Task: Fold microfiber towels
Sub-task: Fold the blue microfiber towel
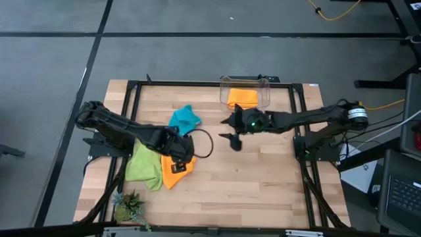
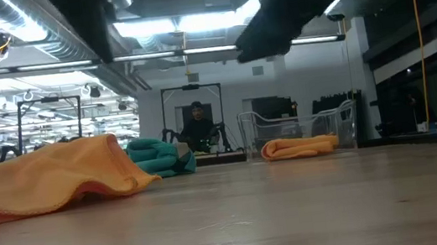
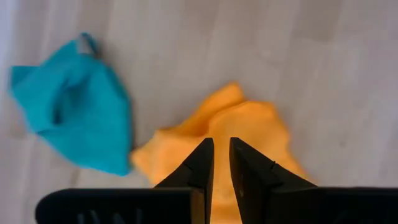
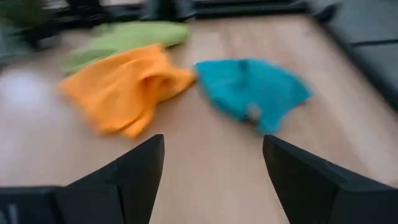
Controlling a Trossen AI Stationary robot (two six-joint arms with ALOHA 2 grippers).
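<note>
A crumpled orange towel (image 1: 175, 172) lies on the table, partly over a lime green towel (image 1: 141, 164) to its left. My left gripper (image 1: 179, 157) hovers above the orange towel (image 3: 249, 134), fingers shut to a narrow slit and holding nothing. A bunched turquoise towel (image 1: 185, 119) lies farther back and also shows in the left wrist view (image 3: 74, 106). A second orange towel (image 1: 243, 97) lies folded in a clear bin (image 1: 263, 84). My right gripper (image 1: 233, 135) hangs open and empty above the table's middle, pointing toward the loose towels (image 4: 124, 87).
A small green plant (image 1: 129, 207) stands at the near left corner. A black cable loop (image 1: 205, 142) lies by the left gripper. The clear bin (image 2: 299, 124) stands at the far edge. Bare wood (image 1: 256, 184) spreads over the near right. A person (image 2: 199, 125) shows far behind.
</note>
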